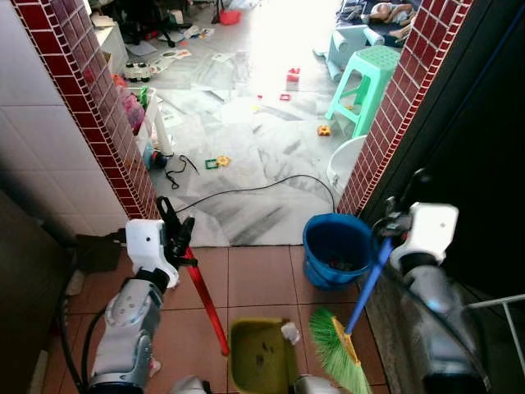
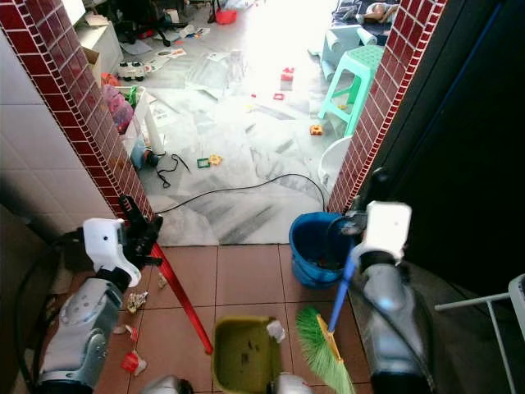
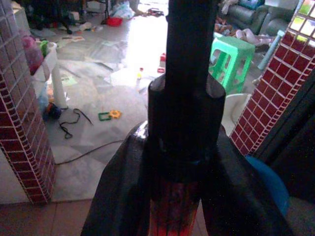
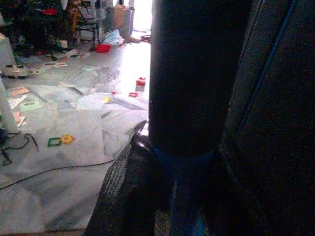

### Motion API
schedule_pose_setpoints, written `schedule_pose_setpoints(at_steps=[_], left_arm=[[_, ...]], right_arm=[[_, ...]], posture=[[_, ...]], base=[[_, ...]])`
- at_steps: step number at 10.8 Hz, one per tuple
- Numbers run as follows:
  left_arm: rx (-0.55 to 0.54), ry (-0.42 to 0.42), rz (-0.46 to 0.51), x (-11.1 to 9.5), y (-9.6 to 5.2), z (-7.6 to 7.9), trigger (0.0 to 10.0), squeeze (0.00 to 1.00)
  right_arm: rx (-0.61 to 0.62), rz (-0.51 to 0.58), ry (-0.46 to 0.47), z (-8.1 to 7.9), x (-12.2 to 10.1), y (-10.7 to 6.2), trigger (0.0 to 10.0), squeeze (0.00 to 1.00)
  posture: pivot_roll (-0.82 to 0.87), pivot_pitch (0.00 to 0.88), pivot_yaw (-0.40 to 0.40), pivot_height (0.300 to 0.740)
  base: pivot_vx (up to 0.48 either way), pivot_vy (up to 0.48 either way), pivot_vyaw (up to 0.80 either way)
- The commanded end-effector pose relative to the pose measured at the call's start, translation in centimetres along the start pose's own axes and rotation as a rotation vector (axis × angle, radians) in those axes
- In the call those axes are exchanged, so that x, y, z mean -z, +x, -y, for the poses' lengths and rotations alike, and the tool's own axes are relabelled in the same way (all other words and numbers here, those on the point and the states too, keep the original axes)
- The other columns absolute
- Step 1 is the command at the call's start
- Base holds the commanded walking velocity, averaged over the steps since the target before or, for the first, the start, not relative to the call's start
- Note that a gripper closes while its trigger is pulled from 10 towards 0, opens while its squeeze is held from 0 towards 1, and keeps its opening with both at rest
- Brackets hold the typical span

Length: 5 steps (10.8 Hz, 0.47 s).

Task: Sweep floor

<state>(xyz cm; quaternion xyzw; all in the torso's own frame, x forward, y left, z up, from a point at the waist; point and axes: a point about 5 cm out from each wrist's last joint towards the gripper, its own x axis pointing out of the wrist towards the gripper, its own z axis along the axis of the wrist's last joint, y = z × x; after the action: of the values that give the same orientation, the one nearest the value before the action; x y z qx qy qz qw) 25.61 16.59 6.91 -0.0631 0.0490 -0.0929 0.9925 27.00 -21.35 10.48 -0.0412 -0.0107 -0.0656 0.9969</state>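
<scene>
Two grippers work beside one blue bucket (image 1: 336, 246): left gripper (image 1: 175, 234) clamped on the red dustpan handle (image 1: 207, 302), yellow dustpan (image 1: 261, 355) holding crumpled paper, right gripper (image 1: 392, 228) closed on the blue-handled green broom (image 1: 340, 349).

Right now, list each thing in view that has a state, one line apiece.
Left pincer: shut on the red dustpan handle.
Right pincer: shut on the blue broom handle.
Dustpan: on the tiles, a white scrap on its rim.
Broom bristles: down beside the dustpan.
Blue bucket: upright, open.
Green stool: standing upright.
</scene>
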Motion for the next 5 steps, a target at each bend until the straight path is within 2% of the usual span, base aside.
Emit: schedule_pose_setpoints(at_steps=[1, 3, 5], left_arm=[[0.008, -0.002, 0.036, -0.6, 0.3, 0.3, 10.0, 0.0], [0.002, 0.002, 0.031, -0.3, 0.3, 0.2, 10.0, 0.0], [-0.016, 0.044, 0.022, -0.1, 0.5, 0.1, 10.0, 0.0]], right_arm=[[0.022, 0.017, 0.015, 0.6, -0.7, 0.4, 10.0, 0.0], [-0.001, 0.054, 0.102, 0.2, -2.5, 1.2, 10.0, 0.0], [-0.016, 0.075, 0.088, 0.3, -3.2, 1.8, 10.0, 0.0]], posture=[[-0.12, 0.0, -0.013, 0.74], [-0.13, 0.0, -0.012, 0.74], [-0.13, 0.0, -0.011, 0.74]], base=[[0.0, 0.0, 0.0], [0.0, 0.0, 0.0], [0.0, 0.0, 0.0]])
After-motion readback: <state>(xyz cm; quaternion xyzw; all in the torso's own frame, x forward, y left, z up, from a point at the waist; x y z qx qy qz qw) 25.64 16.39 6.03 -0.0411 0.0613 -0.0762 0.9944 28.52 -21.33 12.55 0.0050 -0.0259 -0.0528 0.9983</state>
